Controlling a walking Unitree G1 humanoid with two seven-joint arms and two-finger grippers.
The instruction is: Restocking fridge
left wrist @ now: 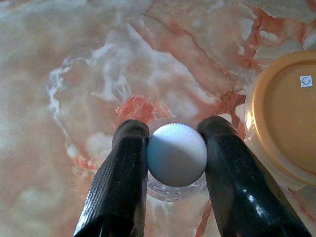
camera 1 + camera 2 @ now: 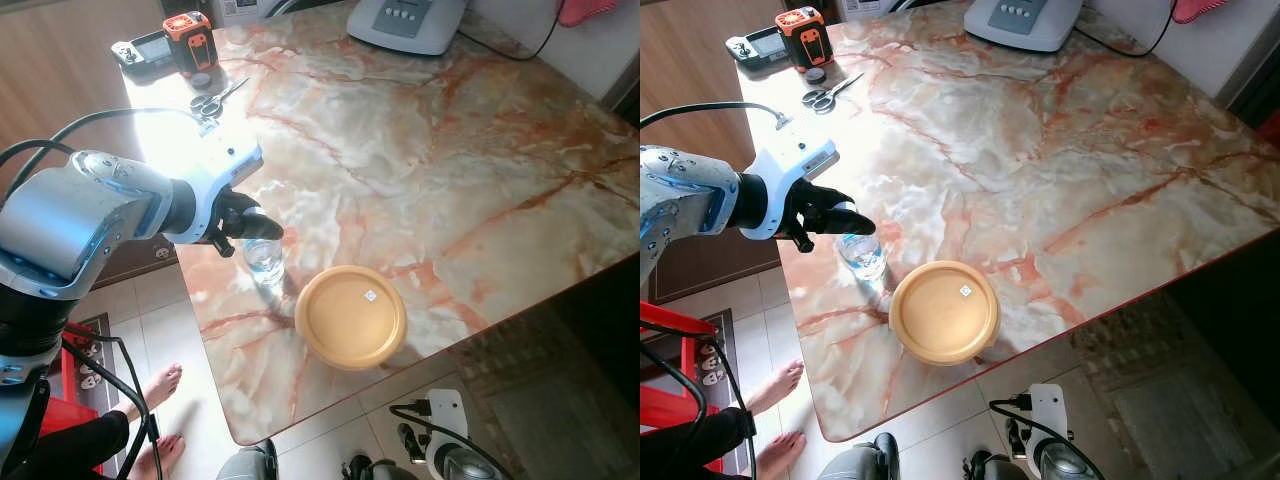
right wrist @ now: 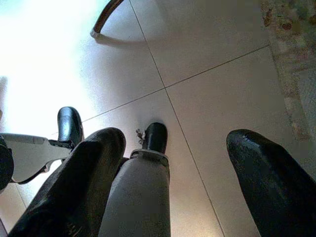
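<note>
My right gripper (image 3: 175, 182) hangs over the pale tiled floor (image 3: 212, 59), its two black fingers (image 3: 74, 187) spread wide apart with nothing between them. Below I see the robot's grey leg (image 3: 138, 197) and black foot (image 3: 155, 137), and a rug edge (image 3: 296, 59) nearby.

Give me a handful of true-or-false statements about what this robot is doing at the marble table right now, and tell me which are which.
1. The left gripper has its jaws on either side of the white cap of a small clear bottle. True.
2. The bottle lies on its side. False: it stands upright on the marble table.
3. A round yellow-lidded container sits beside the bottle near the table's front edge. True.
4. The right gripper is pressing on the container's lid. False: it hangs open above the tiled floor.
5. A pair of scissors lies at the far side of the table. True.
</note>
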